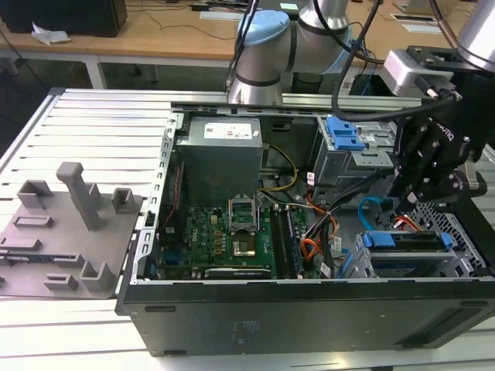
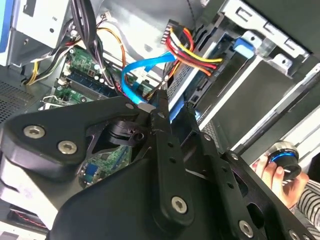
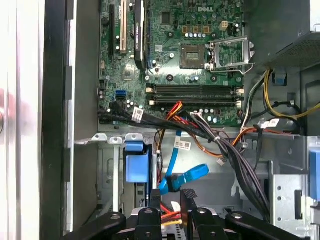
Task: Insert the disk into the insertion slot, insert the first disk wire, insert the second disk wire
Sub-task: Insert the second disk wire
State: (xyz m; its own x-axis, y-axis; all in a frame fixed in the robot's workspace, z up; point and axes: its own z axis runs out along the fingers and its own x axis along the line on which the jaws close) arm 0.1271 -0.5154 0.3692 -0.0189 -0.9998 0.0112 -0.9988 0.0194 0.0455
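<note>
While the gripper (image 3: 172, 197) hangs over the disk (image 1: 410, 239), a hand (image 2: 270, 177) shows.

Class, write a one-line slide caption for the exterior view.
Robot gripper beside the looping light-blue cable, near the disk in its cage, inside an open computer case.

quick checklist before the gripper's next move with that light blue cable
1. disk sits in the insertion slot: ok.
2. first disk wire, the red-yellow-black bundle, plugged into the disk: cannot tell.
3. second disk wire has its dark plug right at the gripper: ok.
4. that plug mated to the disk: cannot tell.
5. person's hand outside the computer case: ok.
</note>
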